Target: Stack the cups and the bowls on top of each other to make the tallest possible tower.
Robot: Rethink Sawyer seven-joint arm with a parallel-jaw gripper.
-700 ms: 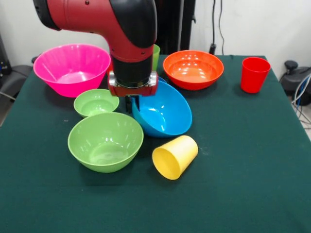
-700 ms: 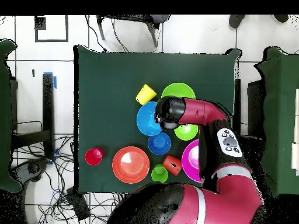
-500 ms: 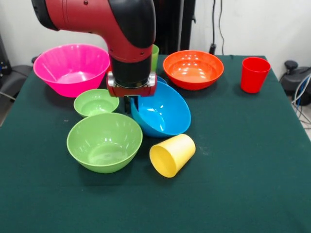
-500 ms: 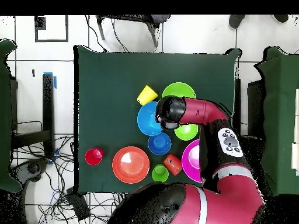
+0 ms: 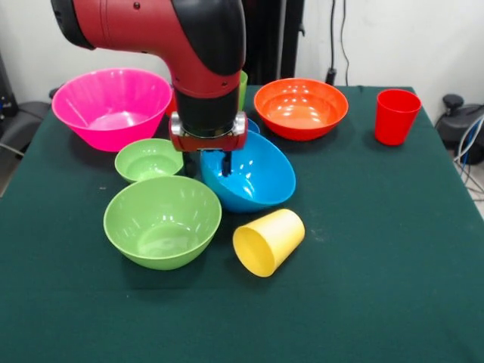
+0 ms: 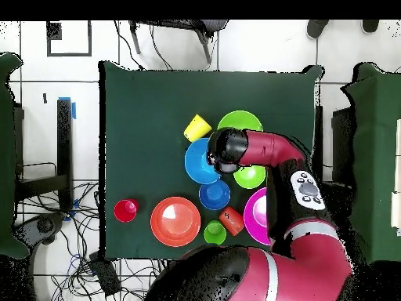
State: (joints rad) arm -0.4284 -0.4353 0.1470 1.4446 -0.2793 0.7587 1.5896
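My gripper point(image 5: 206, 162) is open, its fingers astride the far-left rim of the large blue bowl point(image 5: 253, 175), which is tilted with its mouth up and right. The large green bowl point(image 5: 162, 219) sits just left of it, and the small green bowl point(image 5: 149, 159) behind that. The yellow cup point(image 5: 269, 242) lies on its side in front of the blue bowl. The pink bowl point(image 5: 112, 106), orange bowl point(image 5: 301, 108) and red cup point(image 5: 396, 116) stand at the back. Overhead, the arm covers the blue bowl's point(image 6: 197, 162) edge. The small dark blue bowl point(image 6: 214, 194), light green cup point(image 6: 214, 232) and orange cup point(image 6: 232, 221) lie behind it.
The dark green cloth covers the table point(image 5: 378, 249). The arm's red and black body point(image 5: 151, 30) hangs over the back left. Cables point(image 6: 86, 259) lie on the floor beside the table.
The gripper's fingers have spread apart on the blue bowl's rim. The blue bowl has shifted slightly left and the yellow cup has rolled a little left.
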